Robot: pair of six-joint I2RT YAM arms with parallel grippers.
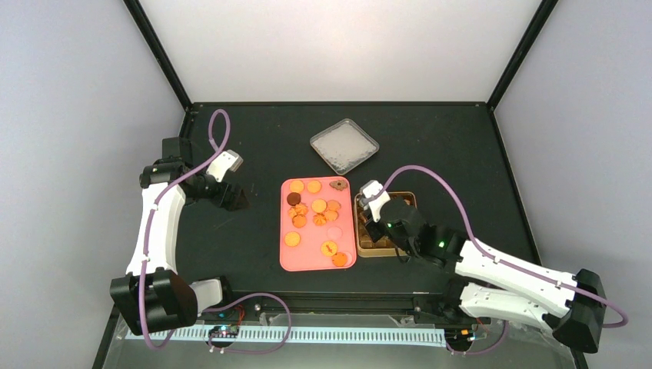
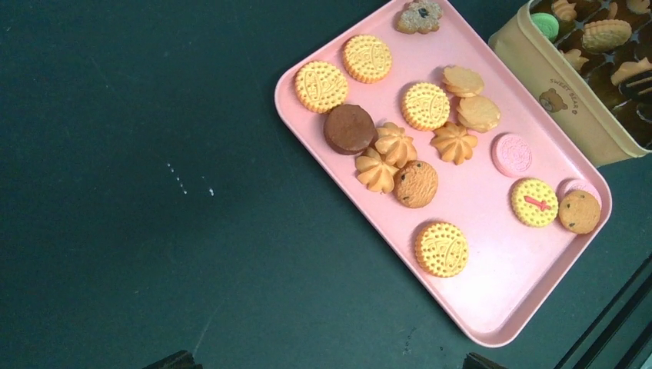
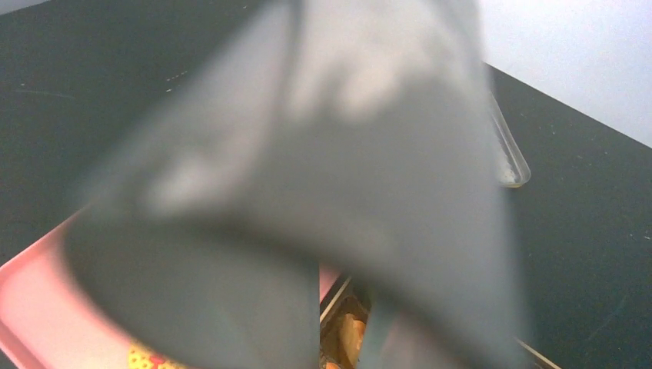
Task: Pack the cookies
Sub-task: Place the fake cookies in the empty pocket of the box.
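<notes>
**Pink tray of cookies between two grippers: the right arm is nearer**

*Top view.* The cookies (image 1: 319, 206) lie loose on a pink tray (image 1: 307, 260) in the middle of the scene. The tray's long axis runs near to far. Most cookies are round, so for those no grasp direction is favoured. A tan box (image 1: 378, 250) stands just beside the tray's right edge. The right gripper (image 1: 374, 206) hangs over the far left part of that box, so the cookies lie just to its left. The left gripper (image 1: 232, 198) is well apart from the tray, on its left and level with its far end, so the cookies lie to its right. By this layout the right arm is the nearer one, and its next move would be a short shift to the left.

*Left wrist view.* Only the two fingertips of the left gripper (image 2: 327, 363) show, at the bottom edge. They are spread wide with nothing between them. The cookies (image 2: 425, 106) are scattered over the tray (image 2: 492, 277). The box (image 2: 553, 100) beyond it holds several pieces, one of them green.

*Right wrist view.* A blurred grey shape (image 3: 323, 177) fills the frame. It cannot be told whether the right gripper's jaws are apart or together, or whether they hold anything. A strip of tray (image 3: 31, 315) and one yellow cookie (image 3: 146, 360) show at the lower left.
</notes>
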